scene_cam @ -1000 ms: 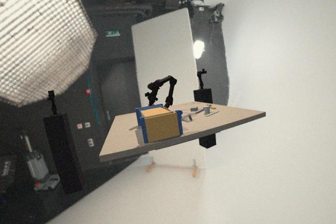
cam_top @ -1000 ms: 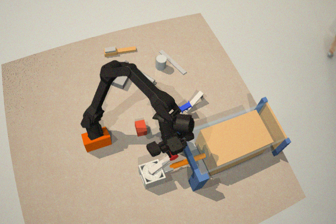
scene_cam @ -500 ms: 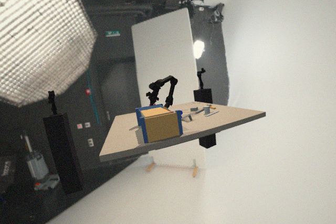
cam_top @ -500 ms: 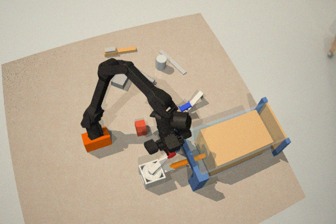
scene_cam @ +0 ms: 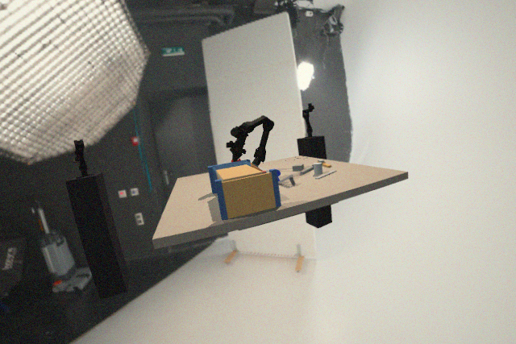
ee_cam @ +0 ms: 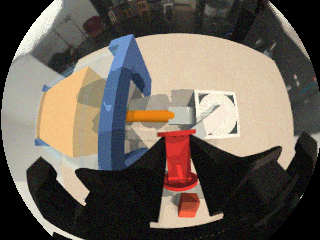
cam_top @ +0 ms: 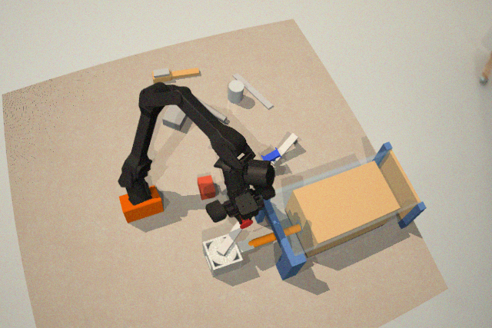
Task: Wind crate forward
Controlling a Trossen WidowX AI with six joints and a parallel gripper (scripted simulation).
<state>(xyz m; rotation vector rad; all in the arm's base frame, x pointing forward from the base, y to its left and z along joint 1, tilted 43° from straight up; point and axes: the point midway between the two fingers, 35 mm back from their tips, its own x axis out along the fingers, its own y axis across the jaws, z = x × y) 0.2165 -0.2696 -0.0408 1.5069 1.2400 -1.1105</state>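
Top view hides the gripper (cam_top: 245,221) fingertips under the wrist, leaving only a red knob (cam_top: 246,223) peeking out below them; the wrist view shows the jaws clenched on that knob (ee_cam: 178,160), the grip end of the winch handle (cam_top: 229,241). One pale handle bar runs from the knob down to the single white winch (cam_top: 222,253), its far end lying over the drum, so the round hole cannot be made out. One orange strap (cam_top: 274,236) leads from the winch to the crate (cam_top: 344,201), passing under the blue frame (cam_top: 287,260). The crate sits flat inside the clear-panelled cubby; whether its front touches the frame cannot be told. In the exterior view the winch is hidden behind the crate (scene_cam: 248,196). Elsewhere lie one red block (cam_top: 206,187), one grey cylinder (cam_top: 235,91) and one orange-handled brush (cam_top: 175,74).
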